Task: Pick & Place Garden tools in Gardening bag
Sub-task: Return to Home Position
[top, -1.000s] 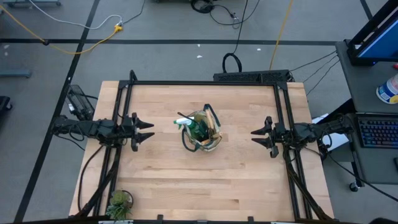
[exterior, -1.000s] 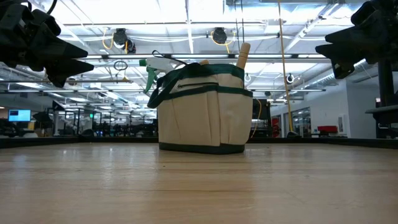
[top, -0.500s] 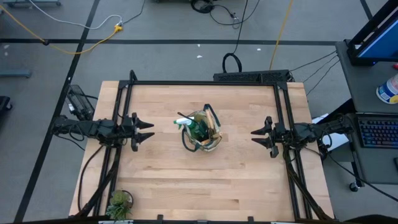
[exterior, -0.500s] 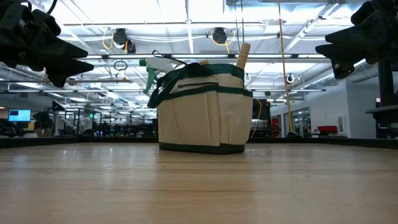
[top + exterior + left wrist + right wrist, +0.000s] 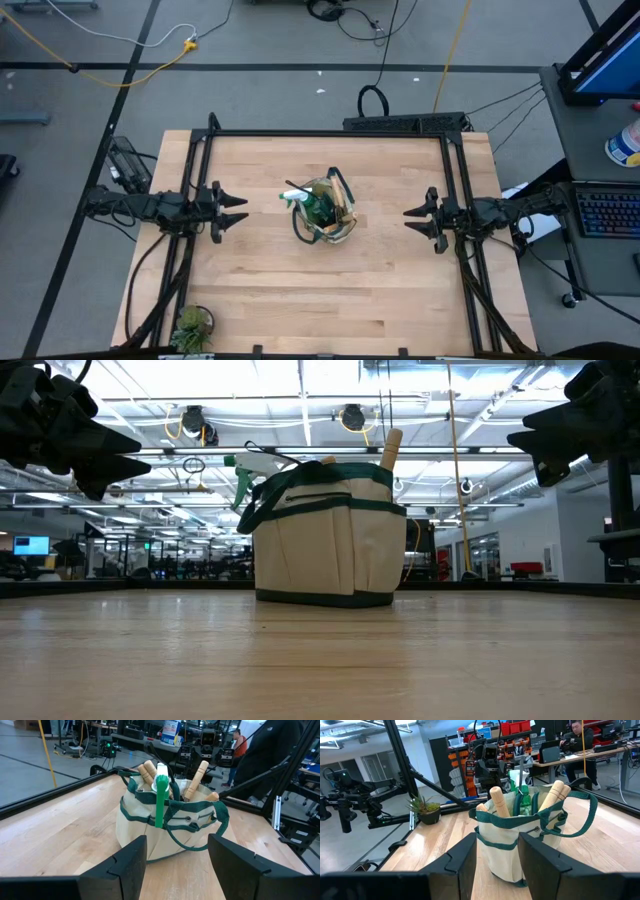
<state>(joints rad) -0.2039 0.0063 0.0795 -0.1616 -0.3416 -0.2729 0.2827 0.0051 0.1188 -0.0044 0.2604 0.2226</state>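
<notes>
The beige gardening bag (image 5: 325,212) with green trim stands on its base at the table's middle. Wooden tool handles (image 5: 201,772) and a green spray bottle with a white head and green trigger (image 5: 160,795) stick up out of it; they also show in the right wrist view (image 5: 498,802). My left gripper (image 5: 238,211) hangs open and empty above the table, left of the bag. My right gripper (image 5: 412,220) hangs open and empty above the table, right of the bag. In the low view the bag (image 5: 325,535) stands between both grippers.
A small leafy potted plant (image 5: 191,326) stands at the table's near left corner. A black frame (image 5: 330,133) runs along the table's far edge and sides. People show in the room beyond the table in the wrist views.
</notes>
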